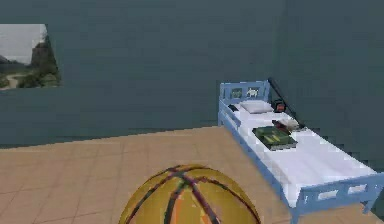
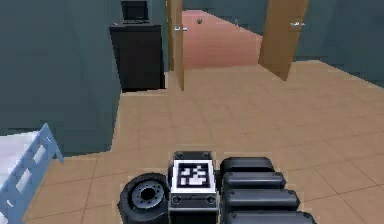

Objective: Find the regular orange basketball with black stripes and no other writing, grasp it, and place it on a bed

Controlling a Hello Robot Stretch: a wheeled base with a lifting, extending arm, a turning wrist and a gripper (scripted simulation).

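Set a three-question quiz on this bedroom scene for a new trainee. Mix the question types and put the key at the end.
1. True or false: the blue-framed bed with a white mattress stands at the forward view's left.
2. What lies on that bed near the white pillow? A: a flat dark green item. B: a red lamp. C: a folded towel.
3. Fill in: the orange basketball with black stripes shows at the forward view's ____ edge.
Key: 1 false; 2 A; 3 bottom.
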